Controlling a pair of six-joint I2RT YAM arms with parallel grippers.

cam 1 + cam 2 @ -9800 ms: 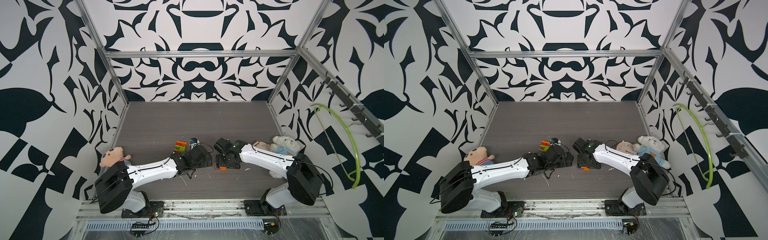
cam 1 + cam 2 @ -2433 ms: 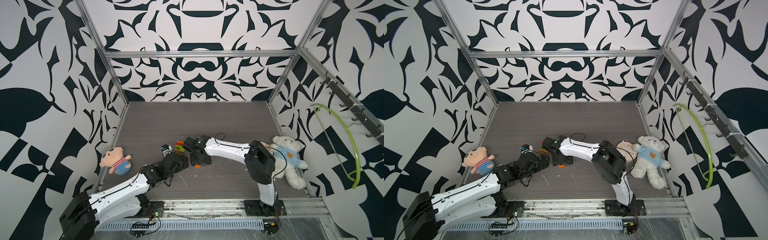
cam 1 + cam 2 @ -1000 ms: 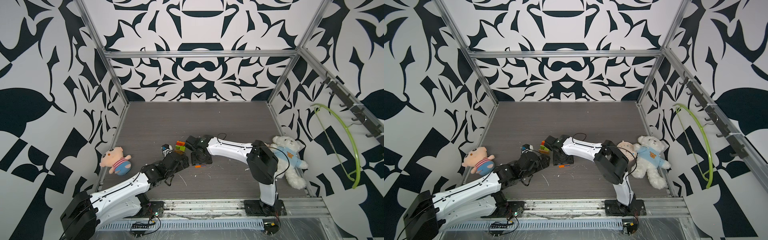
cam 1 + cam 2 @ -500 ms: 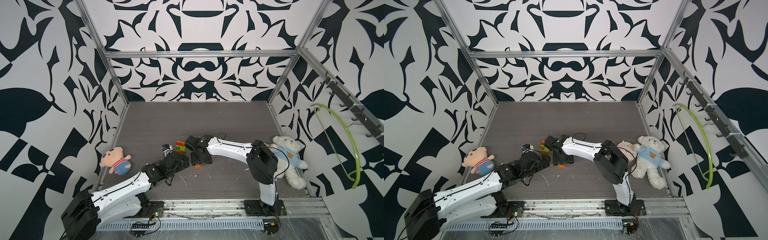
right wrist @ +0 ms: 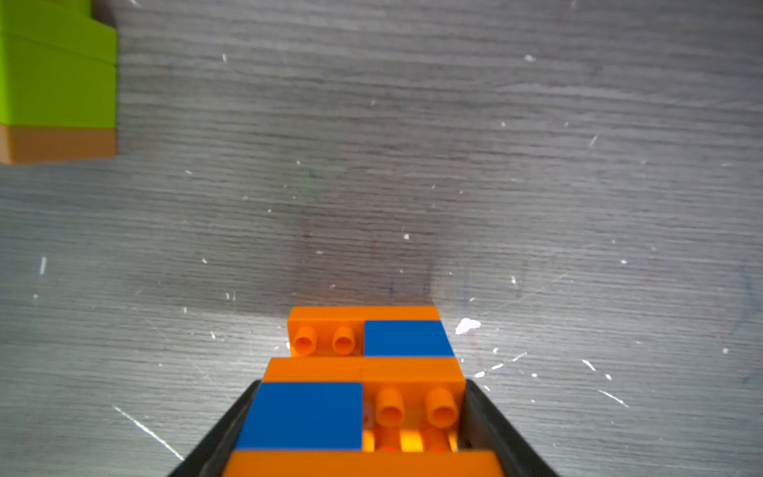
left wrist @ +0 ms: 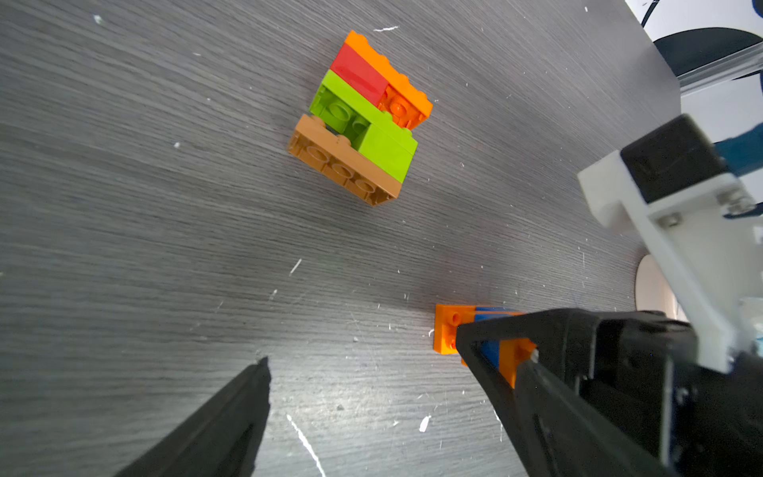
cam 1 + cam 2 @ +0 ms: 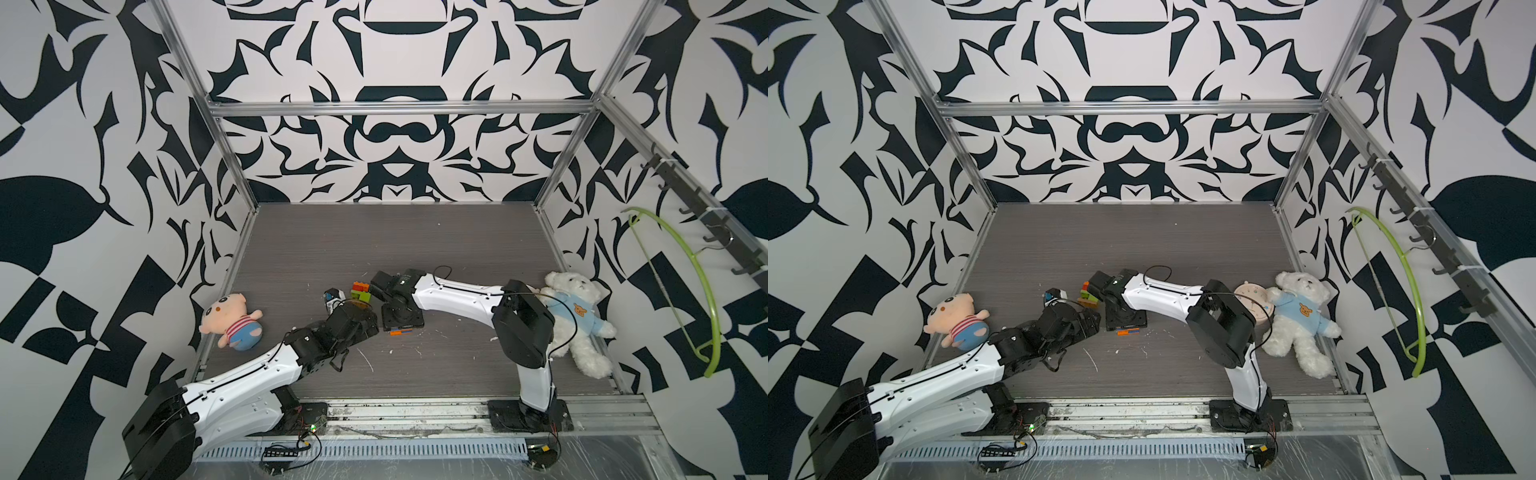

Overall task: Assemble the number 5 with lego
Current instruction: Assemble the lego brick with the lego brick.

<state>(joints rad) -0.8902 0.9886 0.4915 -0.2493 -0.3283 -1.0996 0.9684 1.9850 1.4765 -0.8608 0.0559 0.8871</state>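
Grey tabletop (image 7: 395, 241) under lego (image 7: 360, 291); patterned walls (image 7: 395, 137)

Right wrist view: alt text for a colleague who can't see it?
The right hand grips an orange and blue lego block between its black fingers, on the scuffed grey table. A lime green and tan lego stack sits apart from it.

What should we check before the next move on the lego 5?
1. Right claw grip on orange-and-blue piece: ok, jaws flank both sides.
2. Left claw open, empty: ok.
3. Green-red-orange stack free on table, apart from both claws: ok.
4. Pink plush and white bear away from bricks: ok.
5. Held piece lifted off table: cannot tell.
6. Pieces joined into 5: not ok, two separate parts.
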